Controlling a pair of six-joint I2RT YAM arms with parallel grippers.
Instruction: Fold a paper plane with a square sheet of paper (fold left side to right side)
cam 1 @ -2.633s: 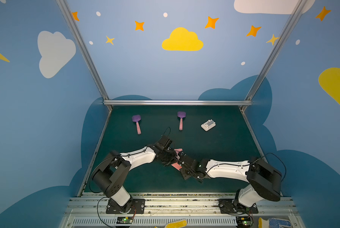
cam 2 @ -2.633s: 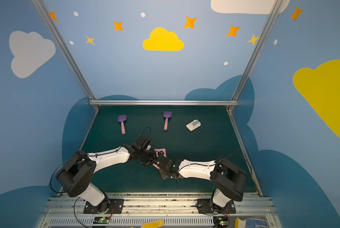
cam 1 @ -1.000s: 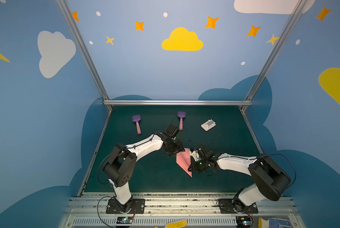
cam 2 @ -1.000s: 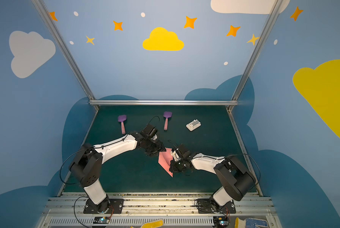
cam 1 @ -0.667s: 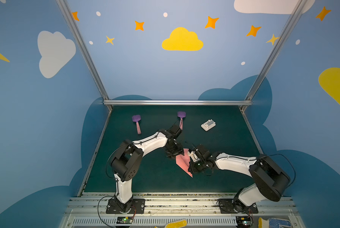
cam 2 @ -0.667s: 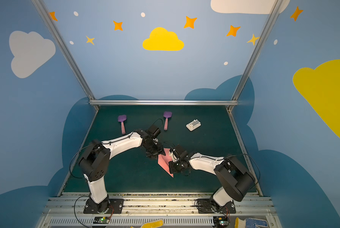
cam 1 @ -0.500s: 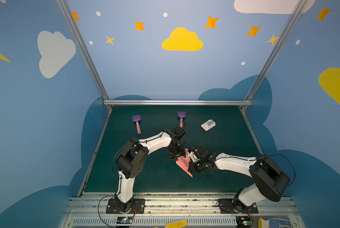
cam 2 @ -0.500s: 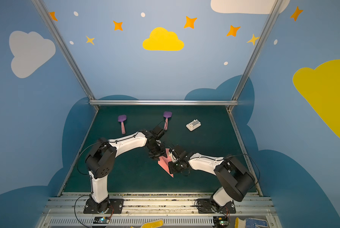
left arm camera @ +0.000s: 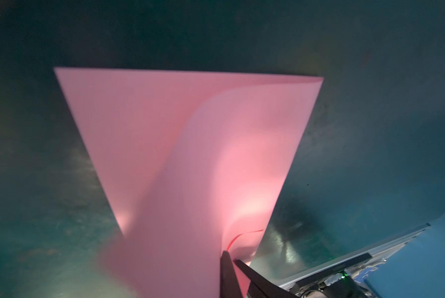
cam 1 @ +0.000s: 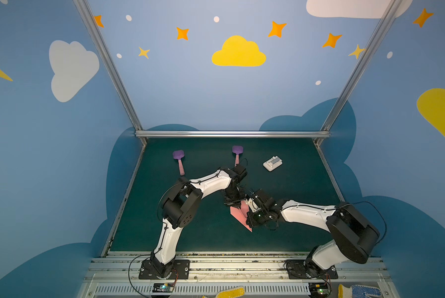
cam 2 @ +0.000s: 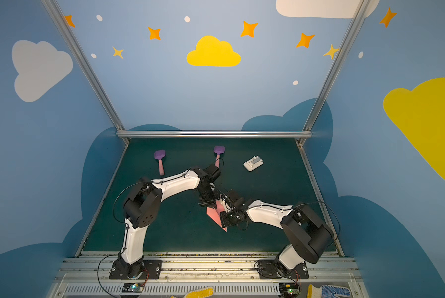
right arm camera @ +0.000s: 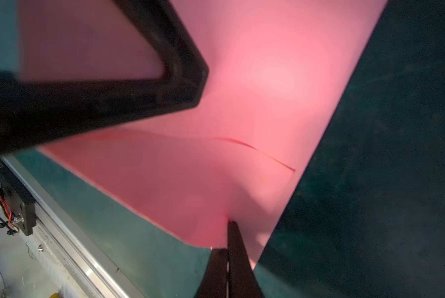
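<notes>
**Both pincers grip the pink sheet at mid-desk**

Nearest the front rail, the square sheet of paper point(cam 1: 238, 218) rests partly on the green desk point(cam 1: 203, 232), one pointed corner aimed at the near edge. The right pincer point(right arm camera: 226, 237) has its jaws pressed flat together on one edge of the sheet. Just beyond it, the left pincer point(left arm camera: 231, 260) is clamped down on another edge, with a sliver of pink showing between its thin fingers. In the left wrist view one layer of the sheet curls loosely up over the flat layer beneath, rounded rather than creased. Well beyond the sheet, toward the back wall, lie a purple spatula point(cam 1: 179, 160) with a pink handle, a second spatula point(cam 1: 237, 151) and a small white block point(cam 1: 272, 163), all apart from one another.
</notes>
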